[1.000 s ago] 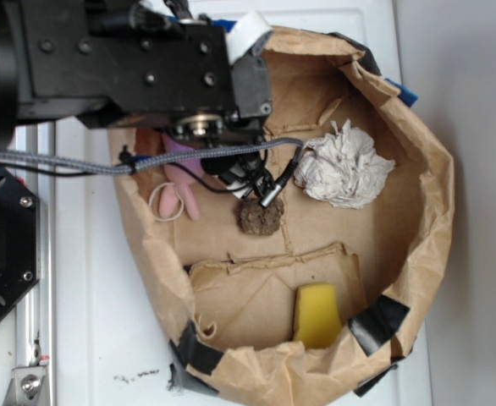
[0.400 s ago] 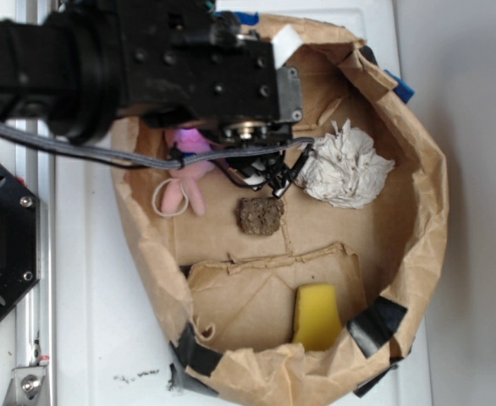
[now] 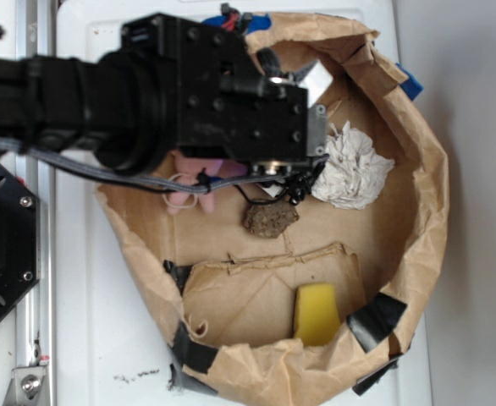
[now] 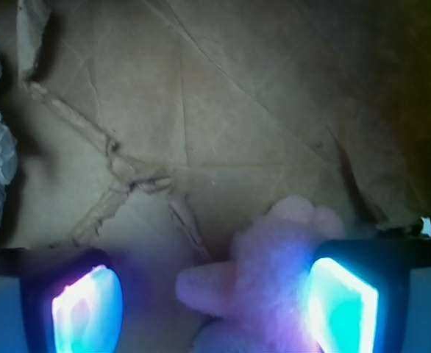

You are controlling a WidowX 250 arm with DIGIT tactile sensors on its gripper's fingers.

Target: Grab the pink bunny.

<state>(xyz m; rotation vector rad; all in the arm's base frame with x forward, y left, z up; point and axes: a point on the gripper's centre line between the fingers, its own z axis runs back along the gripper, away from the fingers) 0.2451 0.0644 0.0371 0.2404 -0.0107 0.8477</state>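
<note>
The pink bunny (image 4: 267,279) lies on the brown paper floor, a pale-pink fuzzy plush. In the wrist view it sits between my gripper's (image 4: 215,303) jaws, pressed close to the right pad (image 4: 344,305), with a wide gap to the left pad (image 4: 87,309). The gripper is open and grips nothing. In the exterior view my black arm (image 3: 223,101) covers most of the bunny (image 3: 199,172); only pink bits and its cream cord loop (image 3: 179,201) show below the arm. The fingers themselves are hidden there.
Everything sits inside a rolled-down brown paper bag (image 3: 426,211). A crumpled white paper ball (image 3: 349,167) lies right of the arm, and a brown lump (image 3: 270,218) just below it. A yellow sponge (image 3: 316,315) stands near the front wall. A black mount (image 3: 2,254) is at left.
My arm has swung right and farther over the bunny, hiding more of it. The bag's left wall and the brown lump have shifted slightly.
</note>
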